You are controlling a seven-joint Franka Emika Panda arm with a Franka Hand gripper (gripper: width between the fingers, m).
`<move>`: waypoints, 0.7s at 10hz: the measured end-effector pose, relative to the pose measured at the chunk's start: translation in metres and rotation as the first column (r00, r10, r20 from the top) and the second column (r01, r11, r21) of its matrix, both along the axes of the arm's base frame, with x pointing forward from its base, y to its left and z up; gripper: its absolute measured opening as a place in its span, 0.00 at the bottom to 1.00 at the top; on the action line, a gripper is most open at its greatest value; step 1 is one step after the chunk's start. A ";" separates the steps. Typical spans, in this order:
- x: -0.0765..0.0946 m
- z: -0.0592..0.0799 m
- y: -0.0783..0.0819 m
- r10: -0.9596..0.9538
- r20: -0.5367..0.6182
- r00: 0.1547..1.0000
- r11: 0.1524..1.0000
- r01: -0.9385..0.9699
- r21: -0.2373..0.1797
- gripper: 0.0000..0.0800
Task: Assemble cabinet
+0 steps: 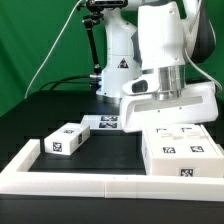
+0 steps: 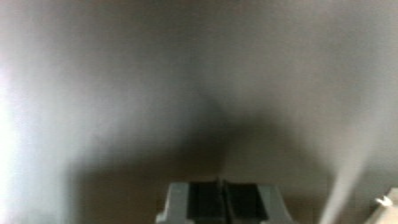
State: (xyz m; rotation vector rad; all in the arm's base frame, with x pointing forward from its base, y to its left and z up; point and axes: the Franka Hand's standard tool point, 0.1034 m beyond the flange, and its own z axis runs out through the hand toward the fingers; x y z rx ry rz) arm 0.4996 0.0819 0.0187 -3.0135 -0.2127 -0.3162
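The cabinet's large white box (image 1: 182, 152), with tags on its top and front, stands at the exterior view's right. A smaller white box part (image 1: 66, 140) with tags lies at the exterior view's left. My gripper (image 1: 170, 122) hangs straight down behind the large box's back edge, close to the table top; its fingertips are hard to make out there. In the wrist view the gripper (image 2: 221, 202) shows two dark pads pressed together with only a thin line between them and nothing held. Blurred white surface fills the rest of that view.
The marker board (image 1: 104, 122) lies flat at the back, by the robot's base. The long white rail frame (image 1: 70, 182) borders the table's front and left. Black table top lies between the two box parts.
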 end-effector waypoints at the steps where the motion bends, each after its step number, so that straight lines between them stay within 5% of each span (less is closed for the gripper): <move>1: 0.002 0.012 -0.003 0.011 0.010 1.000 1.000 -0.011 -0.005 0.00; 5: 0.019 0.056 -0.004 0.025 0.012 1.000 1.000 -0.025 -0.009 0.00; 7: 0.025 0.064 -0.005 0.031 -0.010 0.999 0.999 -0.031 -0.008 0.00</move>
